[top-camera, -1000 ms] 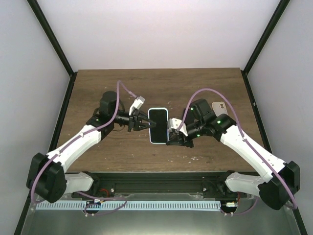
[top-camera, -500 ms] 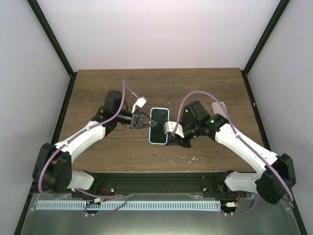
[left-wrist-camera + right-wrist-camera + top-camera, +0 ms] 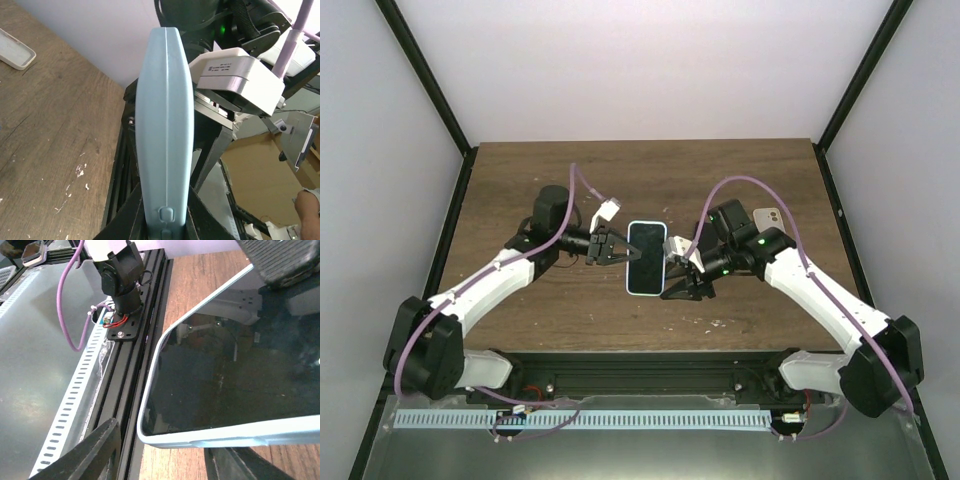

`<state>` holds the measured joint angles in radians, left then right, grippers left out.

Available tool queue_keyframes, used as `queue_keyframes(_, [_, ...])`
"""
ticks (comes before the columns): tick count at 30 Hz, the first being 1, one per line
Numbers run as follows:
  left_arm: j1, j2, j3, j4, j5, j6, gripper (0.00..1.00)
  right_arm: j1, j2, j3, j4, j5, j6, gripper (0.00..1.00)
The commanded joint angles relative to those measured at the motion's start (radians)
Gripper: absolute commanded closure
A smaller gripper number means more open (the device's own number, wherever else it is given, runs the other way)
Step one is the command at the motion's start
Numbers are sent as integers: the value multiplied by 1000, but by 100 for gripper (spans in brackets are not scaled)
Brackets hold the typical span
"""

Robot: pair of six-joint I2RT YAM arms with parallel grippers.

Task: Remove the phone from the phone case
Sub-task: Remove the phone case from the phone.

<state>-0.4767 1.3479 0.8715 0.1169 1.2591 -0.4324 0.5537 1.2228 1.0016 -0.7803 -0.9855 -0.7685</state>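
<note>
The phone (image 3: 645, 256), dark screen up, sits in a light blue case (image 3: 210, 436). My left gripper (image 3: 611, 247) is shut on the case's left long edge; in the left wrist view the case edge (image 3: 165, 115) runs up between my gripper (image 3: 165, 222). My right gripper (image 3: 677, 286) is open at the phone's near right corner. In the right wrist view its fingers (image 3: 92, 450) stand wide on either side of the case's edge, and the gripper (image 3: 165, 462) does not touch it. The dark screen (image 3: 235, 385) fills the right part of that view.
A white phone-like object (image 3: 767, 217) lies on the wooden table (image 3: 520, 180) at the back right, behind my right arm; it also shows in the left wrist view (image 3: 15, 50). The black rail (image 3: 640, 370) runs along the table's near edge.
My left gripper has kept the phone about where it was and still holds it. My right gripper closed in on the phone's lower right edge, then drew back a little to the right.
</note>
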Motion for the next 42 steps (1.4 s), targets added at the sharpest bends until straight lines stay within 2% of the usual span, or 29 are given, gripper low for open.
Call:
queue_keyframes(1, [0,-30,20,32,-7,25,100,2,11,44,-40,-93,-27,56])
queue_keyframes(8, [1,-11,20,61,16,-9,100,9,-17,18,27,-15,-41,74])
queue_keyframes(10, [0,-6,19,61,20,-15,100,18,-25,16,47,16,-50,77])
queue_keyframes(17, [-2,23,9,124,64,-84,100,63,-33,44,89,211,-135,78])
queue_keyframes(24, [-17,32,-1,163,84,-116,100,28,-17,55,274,327,18,80])
queue_keyframes(28, [-19,40,-6,177,80,-129,100,-50,-15,40,412,339,194,73])
queue_keyframes(32, [-27,45,-7,177,80,-127,100,-126,13,61,454,221,363,62])
queue_keyframes(38, [-41,51,-7,173,77,-122,100,-159,96,122,432,36,482,45])
queue_keyframes(42, [-50,57,-6,167,73,-116,100,-159,112,135,466,-24,551,39])
